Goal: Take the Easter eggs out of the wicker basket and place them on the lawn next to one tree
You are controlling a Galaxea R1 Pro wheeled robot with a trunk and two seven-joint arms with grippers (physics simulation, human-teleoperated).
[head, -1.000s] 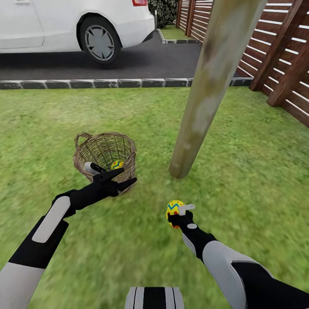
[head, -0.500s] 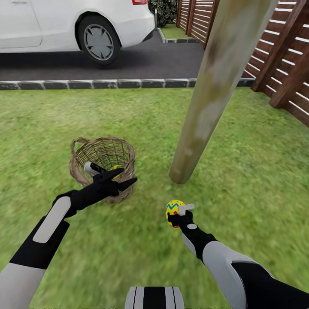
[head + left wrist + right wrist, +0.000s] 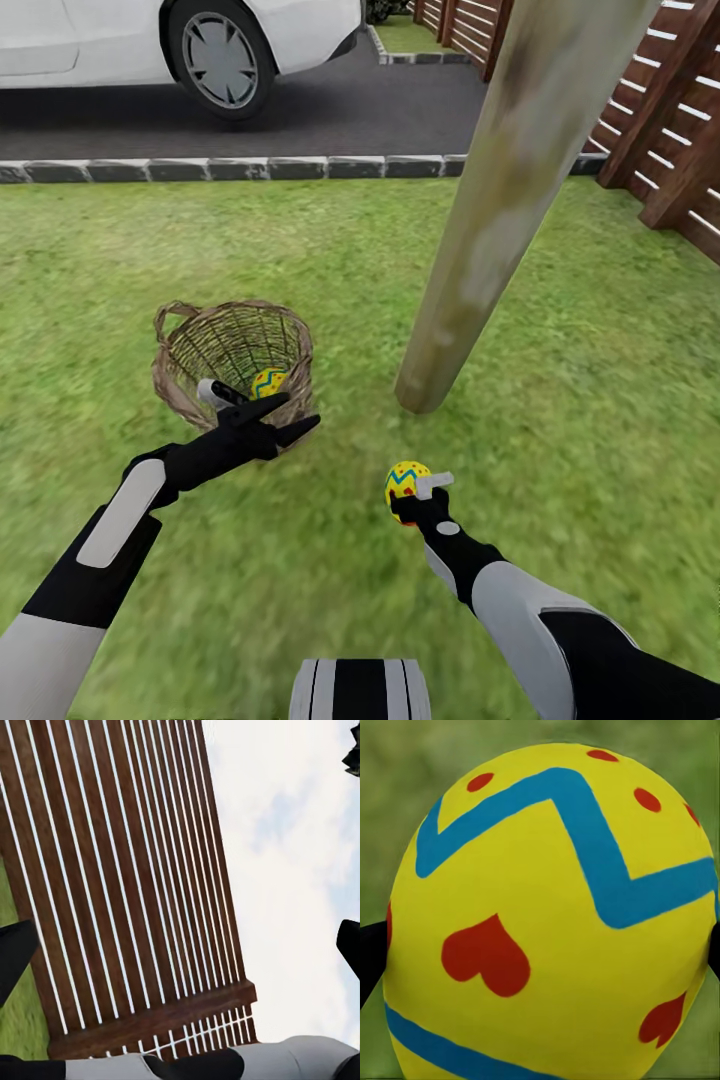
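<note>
A mottled green lawn (image 3: pixel 600 420) is spread from near to far, bordered far off by a grey stone kerb (image 3: pixel 250 168), a dark driveway (image 3: pixel 330 120) and a white car (image 3: pixel 180 40). A leaning pale tree (image 3: pixel 490 210) is rooted right of centre. A wicker basket (image 3: pixel 190 350) is set to its left, with one Easter egg (image 3: pixel 268 382) seen inside. The left tool (image 3: pixel 262 418) is held wide open at the basket's near rim. A second egg (image 3: pixel 404 484) (image 3: pixel 555 922) is gripped in the right tool (image 3: pixel 418 497), near the trunk's base.

open lawn (image 3: pixel 560 400) around (leaning) tree (image 3: pixel 480 230), wicker basket (image 3: pixel 190 350) left
</note>
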